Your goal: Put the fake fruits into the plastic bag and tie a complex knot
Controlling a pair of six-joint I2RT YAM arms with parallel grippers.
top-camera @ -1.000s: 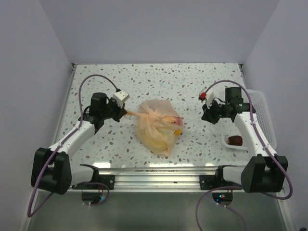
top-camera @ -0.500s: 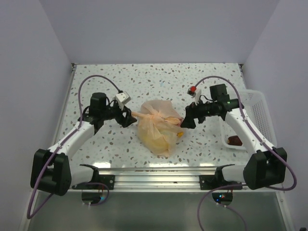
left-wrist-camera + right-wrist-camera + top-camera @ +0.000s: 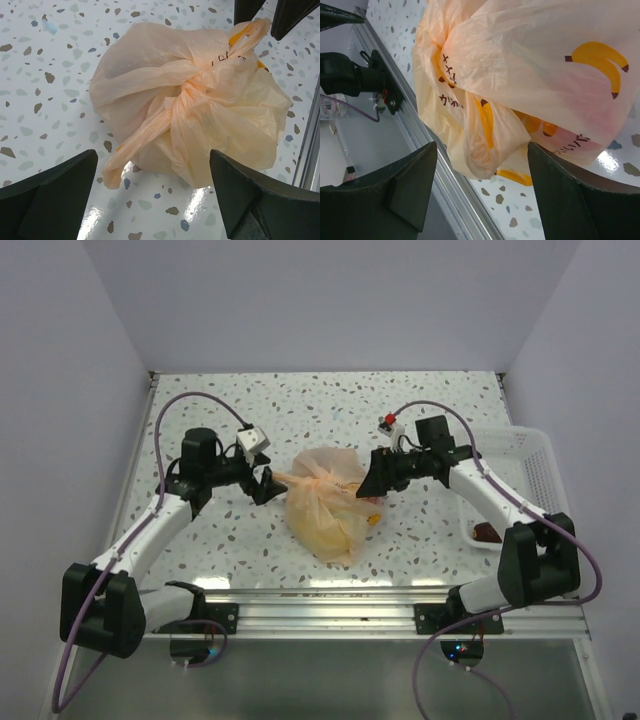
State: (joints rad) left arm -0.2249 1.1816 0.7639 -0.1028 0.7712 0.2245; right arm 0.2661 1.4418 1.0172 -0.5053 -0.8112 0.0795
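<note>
The plastic bag (image 3: 325, 505) lies tied in the middle of the table, pale orange with banana prints. Its knot (image 3: 187, 90) is a twisted bunch on top, and one loose handle tail (image 3: 120, 167) trails toward my left gripper (image 3: 155, 200), which is open just short of it. My right gripper (image 3: 482, 195) is open at the bag's right side, with a hanging fold of the bag (image 3: 490, 145) between its fingers, untouched. Fake fruits show through the plastic as orange and pink shapes (image 3: 540, 122). A dark maroon piece (image 3: 487, 532) sits in the basket.
A white perforated basket (image 3: 525, 455) stands at the table's right edge beside the right arm. The metal rail (image 3: 330, 600) runs along the near edge, close to the bag. Walls close in the back and both sides.
Both grippers went from shut to open. The left one let go of the handle tail. The right arm swung left from near the basket up to the bag.
</note>
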